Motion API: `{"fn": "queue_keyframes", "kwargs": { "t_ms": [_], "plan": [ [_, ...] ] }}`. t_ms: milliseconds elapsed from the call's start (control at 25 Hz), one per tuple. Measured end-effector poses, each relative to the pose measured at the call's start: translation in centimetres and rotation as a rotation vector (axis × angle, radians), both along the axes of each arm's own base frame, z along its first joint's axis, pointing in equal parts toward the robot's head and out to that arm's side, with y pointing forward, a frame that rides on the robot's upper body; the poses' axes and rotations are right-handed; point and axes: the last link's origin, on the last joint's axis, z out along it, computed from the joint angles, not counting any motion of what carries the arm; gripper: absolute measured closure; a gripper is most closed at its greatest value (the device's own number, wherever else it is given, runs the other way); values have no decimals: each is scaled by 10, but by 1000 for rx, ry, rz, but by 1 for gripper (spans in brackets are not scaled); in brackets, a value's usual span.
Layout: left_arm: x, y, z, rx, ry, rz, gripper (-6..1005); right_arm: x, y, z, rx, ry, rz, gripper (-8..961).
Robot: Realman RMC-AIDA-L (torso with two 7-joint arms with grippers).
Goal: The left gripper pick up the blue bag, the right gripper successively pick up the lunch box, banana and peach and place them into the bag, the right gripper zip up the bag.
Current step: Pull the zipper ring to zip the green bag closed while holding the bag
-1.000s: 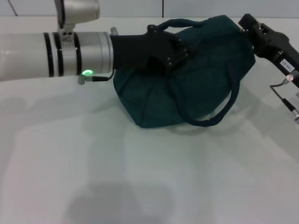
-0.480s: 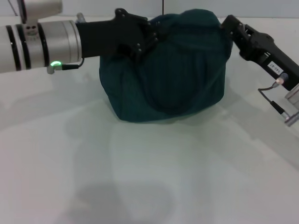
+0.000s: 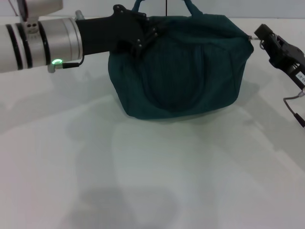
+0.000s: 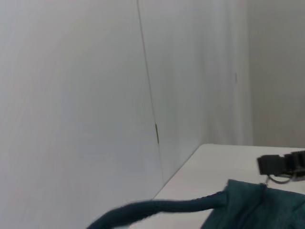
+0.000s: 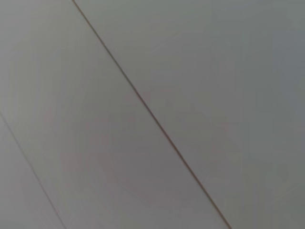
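The blue bag [image 3: 181, 71] stands upright on the white table, stretched wide, one loop handle [image 3: 188, 5] raised at the back, the other hanging down its front. My left gripper [image 3: 148, 34], a black claw on the silver arm, is shut on the bag's top left edge. My right gripper [image 3: 260, 35] is at the bag's right end, shut on the metal zipper pull [image 3: 252, 38], which is drawn taut toward it. The left wrist view shows a handle [image 4: 157, 209], the bag's corner [image 4: 257, 205] and the right gripper [image 4: 268, 165] with the ring [image 4: 276, 179] hanging under it. Lunch box, banana and peach are out of view.
The white table [image 3: 143, 167] spreads in front of the bag. A pale panelled wall [image 4: 95, 95] rises behind it. The right wrist view shows only a grey panel with seams [image 5: 152, 114].
The slumped bag has been pulled out wide and upright, and one handle now stands up. My right gripper moved right, away from the bag. My left gripper moved left.
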Motion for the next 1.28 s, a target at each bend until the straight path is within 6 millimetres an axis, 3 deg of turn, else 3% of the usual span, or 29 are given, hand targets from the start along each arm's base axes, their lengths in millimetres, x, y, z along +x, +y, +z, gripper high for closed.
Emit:
{"fn": "queue_keyframes", "kwargs": {
  "t_ms": [680,1120,1280],
  "plan": [
    [12,5,-14,-36,1,-8,920,22,-4,-8,-68,-51,-90,902],
    [14,1,-24,-118,-20,71,922,21,-7,-9,-115,-83,-45,708],
    [14,0,-25,-122,-18,73,923,27,-11,-11,-176,-87,-53,540]
  ]
}}
